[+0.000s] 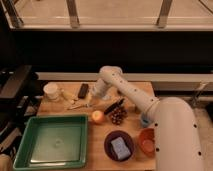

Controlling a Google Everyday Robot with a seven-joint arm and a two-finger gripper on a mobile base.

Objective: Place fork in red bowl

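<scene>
The gripper (93,99) hangs from the white arm, low over the back middle of the wooden table (95,159). A thin greyish shape shows just at its left; I cannot tell whether it is part of the gripper or something separate. The orange-red bowl (147,142) stands at the front right, partly hidden behind the arm's body.
A purple bowl (111,150) holding a blue-grey block stands left of the red bowl. A green tray (50,141) fills the front left. An orange fruit (97,116), a brown cluster (117,118), a black-handled tool (114,106), a black block (83,90), a pale utensil (66,95) and a white cup (51,91) lie around the gripper.
</scene>
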